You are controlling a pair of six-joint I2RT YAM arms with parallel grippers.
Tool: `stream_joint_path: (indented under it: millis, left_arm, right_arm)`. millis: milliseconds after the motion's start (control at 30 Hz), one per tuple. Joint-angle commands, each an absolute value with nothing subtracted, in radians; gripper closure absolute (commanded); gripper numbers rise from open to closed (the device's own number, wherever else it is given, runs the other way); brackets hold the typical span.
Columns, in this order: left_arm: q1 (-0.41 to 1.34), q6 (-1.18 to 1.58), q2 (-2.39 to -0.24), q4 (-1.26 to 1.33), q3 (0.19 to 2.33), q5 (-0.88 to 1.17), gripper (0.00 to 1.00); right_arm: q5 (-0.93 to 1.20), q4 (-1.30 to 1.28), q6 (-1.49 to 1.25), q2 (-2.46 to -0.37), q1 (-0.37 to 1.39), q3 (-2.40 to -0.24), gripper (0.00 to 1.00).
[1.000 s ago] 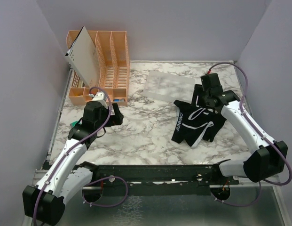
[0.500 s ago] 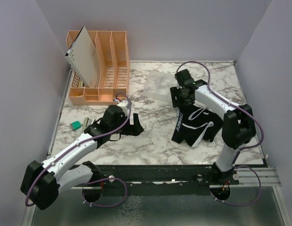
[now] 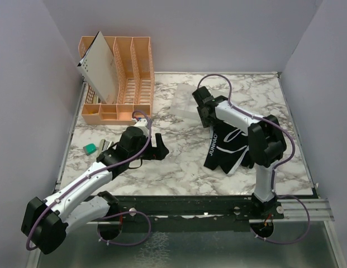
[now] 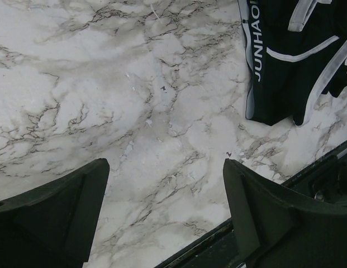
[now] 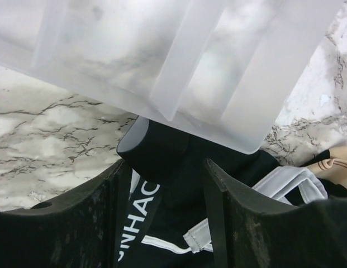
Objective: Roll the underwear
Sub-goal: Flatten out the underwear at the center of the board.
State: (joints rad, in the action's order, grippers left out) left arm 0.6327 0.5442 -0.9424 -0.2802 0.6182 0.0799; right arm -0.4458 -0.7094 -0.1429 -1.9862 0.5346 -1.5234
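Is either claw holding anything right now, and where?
Nothing is held: left claw open over the table, right claw open astride a corner of the underwear.

We saw a white marble-patterned table point(image 3: 173, 164) closed in by plain lilac walls point(image 3: 218, 33) on three sides, under soft even light. In its far left corner stood a peach slotted rack point(image 3: 137, 67) with a white perforated panel point(image 3: 100, 64) leaning in it, and a frosted plastic tray point(image 3: 184, 100) lay near the back wall

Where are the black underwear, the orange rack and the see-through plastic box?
underwear point(image 3: 228, 152), top external view, middle of the black fabric.
orange rack point(image 3: 135, 72), top external view, its upright lattice dividers.
see-through plastic box point(image 5: 162, 50), right wrist view, its frosted flat face.
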Motion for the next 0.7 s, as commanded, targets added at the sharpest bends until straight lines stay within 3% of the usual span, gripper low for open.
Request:
stream_joint_path:
  millis: [0,133,200,433,667]
  left_arm:
    - [0.636,0.552,-0.926,-0.289,0.603,0.070,0.11]
    - [0.637,0.539,-0.943,-0.247,0.595,0.143,0.13]
    - [0.639,0.536,-0.967,-0.219,0.591,0.188,0.15]
    - [0.703,0.550,-1.100,-0.054,0.603,0.248,0.15]
    - [0.866,0.560,-1.422,-0.008,0.750,0.173,0.15]
  right_arm:
    - [-0.537,-0.694,-0.140,-1.989,0.534,-1.549,0.50]
    - [-0.535,-0.700,-0.145,-1.945,0.534,-1.548,0.84]
    - [-0.523,-0.703,-0.161,-1.893,0.534,-1.533,0.93]
    - [-0.518,-0.713,-0.243,-1.622,0.532,-1.442,0.98]
    - [-0.485,-0.740,-0.325,-1.463,0.532,-1.312,0.97]
